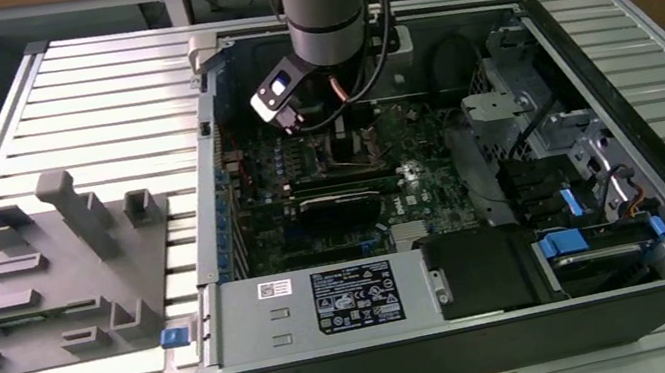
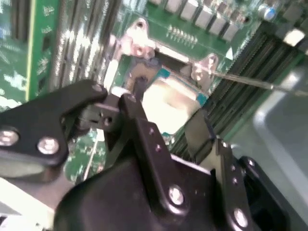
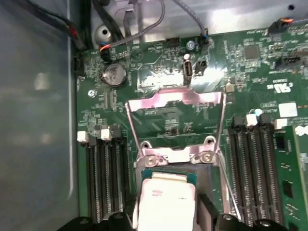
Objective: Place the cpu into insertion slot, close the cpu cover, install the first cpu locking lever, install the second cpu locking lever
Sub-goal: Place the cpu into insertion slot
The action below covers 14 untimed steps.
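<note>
Black fingers (image 2: 144,130): clamped on opposite edges of the cpu (image 2: 168,98), held apart only by its width.
gripper (image 2: 166,109): low over the green motherboard (image 3: 250,72), inside the open computer case (image 1: 658,193).
cpu position: silver top up, at the insertion slot (image 3: 206,183); whether it is seated cannot be told.
cpu cover (image 3: 175,97): swung open, lying back beyond the slot.
surface (image 1: 86,86): ribbed metal, carrying the case.
</note>
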Available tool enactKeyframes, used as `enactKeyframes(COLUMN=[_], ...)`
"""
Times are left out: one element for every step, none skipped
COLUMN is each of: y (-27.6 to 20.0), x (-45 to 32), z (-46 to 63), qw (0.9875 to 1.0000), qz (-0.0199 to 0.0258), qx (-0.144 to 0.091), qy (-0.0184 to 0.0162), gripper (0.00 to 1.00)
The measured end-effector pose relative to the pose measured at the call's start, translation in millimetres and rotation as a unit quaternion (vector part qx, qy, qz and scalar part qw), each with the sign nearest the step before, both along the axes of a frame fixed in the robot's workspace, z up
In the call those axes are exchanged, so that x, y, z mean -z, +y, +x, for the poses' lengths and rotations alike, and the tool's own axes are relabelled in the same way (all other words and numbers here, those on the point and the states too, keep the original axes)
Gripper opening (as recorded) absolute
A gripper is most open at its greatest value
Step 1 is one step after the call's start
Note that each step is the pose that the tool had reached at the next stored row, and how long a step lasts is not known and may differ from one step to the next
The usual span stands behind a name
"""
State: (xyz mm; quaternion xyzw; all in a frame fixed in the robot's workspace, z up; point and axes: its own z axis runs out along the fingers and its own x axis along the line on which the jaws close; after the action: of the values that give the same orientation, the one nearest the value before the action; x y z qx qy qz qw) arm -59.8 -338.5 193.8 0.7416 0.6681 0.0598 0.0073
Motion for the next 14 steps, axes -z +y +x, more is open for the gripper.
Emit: enactKeyframes(y=[0.1, 0.2, 0.2, 0.2, 0.2, 0.2, 0.2, 0.2, 0.2, 0.2, 0.3, 0.3, 0.5, 0.8], x=[0.0, 0.1, 0.0, 0.0, -0.1, -0.1, 0.0, -0.3, -1.1, -2.1, -2.9, -3.7, -4.1, -4.4], z=[0.0, 0.1, 0.0, 0.0, 0.0, 0.0, 0.0, 0.0, 0.0, 0.0, 0.0, 0.0, 0.0, 0.0], qw=[1.0, 1.0, 1.0, 1.0, 1.0, 1.0, 1.0, 1.0, 1.0, 1.0, 1.0, 1.0, 1.0, 1.0], qz=[-0.0005, -0.0011, -0.0015, -0.0016, -0.0018, -0.0018, -0.0018, -0.0019, -0.002, -0.0019, -0.0018, -0.0018, -0.0018, -0.0017], qx=[0.0, 0.0, 0.0, 0.0, 0.0, 0.0, 0.0, 0.0, 0.0, 0.0, 0.0, 0.0, 0.0, 0.0], qy=[0.0, 0.0, 0.0, 0.0001, 0.0001, 0.0001, 0.0001, 0.0001, 0.0002, 0.0001, 0.0, 0.0001, 0.0, 0.0], gripper=[0.6, 0.6, 0.6, 0.6, 0.6, 0.6, 0.6, 0.6, 0.6, 0.6, 0.6, 0.6, 0.6, 0.6])
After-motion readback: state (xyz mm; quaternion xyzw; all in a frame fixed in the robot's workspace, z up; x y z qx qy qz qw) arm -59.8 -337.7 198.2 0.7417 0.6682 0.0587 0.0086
